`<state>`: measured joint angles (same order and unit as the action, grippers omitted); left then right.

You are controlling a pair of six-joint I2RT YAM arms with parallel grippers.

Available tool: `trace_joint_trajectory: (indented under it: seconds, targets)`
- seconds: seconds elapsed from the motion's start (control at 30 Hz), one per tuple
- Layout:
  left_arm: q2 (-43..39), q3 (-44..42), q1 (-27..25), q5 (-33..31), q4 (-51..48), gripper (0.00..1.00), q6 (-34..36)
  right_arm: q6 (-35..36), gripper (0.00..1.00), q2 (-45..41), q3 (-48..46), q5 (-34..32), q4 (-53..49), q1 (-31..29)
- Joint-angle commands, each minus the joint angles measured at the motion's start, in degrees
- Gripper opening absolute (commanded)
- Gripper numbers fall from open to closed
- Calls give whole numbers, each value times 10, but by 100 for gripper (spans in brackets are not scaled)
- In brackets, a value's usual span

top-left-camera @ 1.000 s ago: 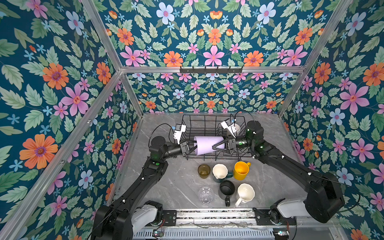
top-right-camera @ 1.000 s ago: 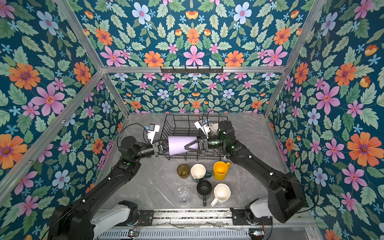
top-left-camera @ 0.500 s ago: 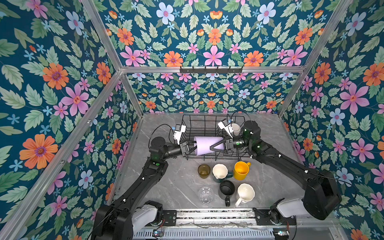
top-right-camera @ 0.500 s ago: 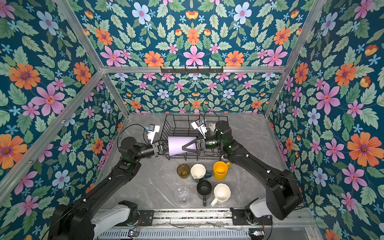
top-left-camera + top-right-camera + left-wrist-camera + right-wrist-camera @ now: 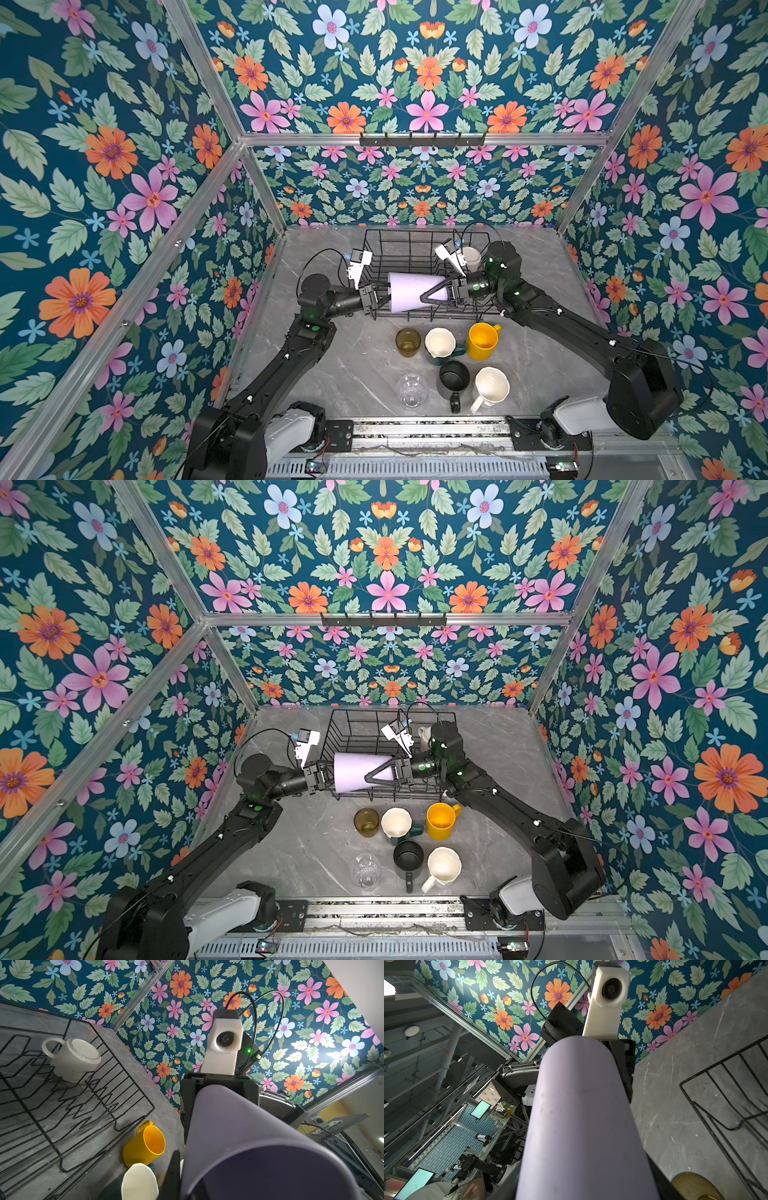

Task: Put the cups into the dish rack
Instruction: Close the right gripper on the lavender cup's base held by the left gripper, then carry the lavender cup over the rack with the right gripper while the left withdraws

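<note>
scene read left to right in a top view. the left hand (image 5: 376,296), left of centre, is pinched narrow on the wide rim of the lavender tumbler (image 5: 405,289). the tumbler lies on its side in the air over the front edge of the dish rack (image 5: 424,253), mouth toward the left arm, base toward the right arm. the right hand (image 5: 424,297) straddles the narrow base end; whether its fingers press the wall cannot be told from these views. one inverted white mug (image 5: 471,257) sits in the rack's upper right corner.

below the rack, on the tabletop (image 5: 332,374), stand six upright cups: olive-amber glass (image 5: 407,341), dark green mug (image 5: 440,343) and yellow mug (image 5: 482,340) in one row; clear glass (image 5: 411,389), black mug (image 5: 454,379) and white mug (image 5: 491,384) nearer the lower edge.

judgement: the step in hand is a handover of the tumbler from left to right, so it can go in mouth down. the task is at an early stage. the next move calls for a firm right grip low on the taper before the left lets go of the rim, then a turn to mouth down and a place among free prongs, clear of the white mug
</note>
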<state>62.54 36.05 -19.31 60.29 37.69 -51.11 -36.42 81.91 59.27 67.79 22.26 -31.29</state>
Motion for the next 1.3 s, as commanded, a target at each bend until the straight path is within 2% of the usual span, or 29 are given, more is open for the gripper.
trace_joint_trajectory:
  seconds: [0.0, 0.2, 0.27, 0.3, 0.33, 0.5, 0.67, 0.73, 0.83, 0.97, 1.1, 1.27]
  targets:
    - [2, 2, -1, -4, 15, 0, -6, 5, 48, 2, 4, -20, 7, -2]
    - [5, 2, -1, -4, 17, 0, -8, 8, 27, 0, 6, -20, 2, -3]
    - [6, 2, -1, -4, 17, 3, -9, 7, 8, -3, 7, -23, 0, -3]
    - [7, 2, -1, -4, 17, 5, -8, 7, 2, -4, 9, -26, -3, -2]
    - [7, 2, -1, -5, 16, 9, -8, 8, 0, -5, 10, -26, -9, -3]
    - [6, 2, 0, -7, 14, 25, -7, 10, 0, -22, 20, -38, -30, -2]
    - [0, 3, 0, -10, 7, 56, 7, 21, 0, -49, 28, -59, -68, 4]
    - [-7, 8, -1, -22, -28, 70, 33, 22, 0, -61, 28, -68, -82, 14]
    - [-24, 21, -1, -61, -113, 82, 89, 36, 0, -84, 29, -88, -125, 39]
    - [-46, 36, 0, -136, -202, 90, 144, 70, 0, -118, 34, -129, -210, 77]
    - [-72, 42, 0, -228, -259, 93, 173, 180, 0, -140, 87, -281, -402, 80]
    - [-107, 50, 0, -360, -325, 94, 197, 233, 0, -133, 142, -421, -514, 79]
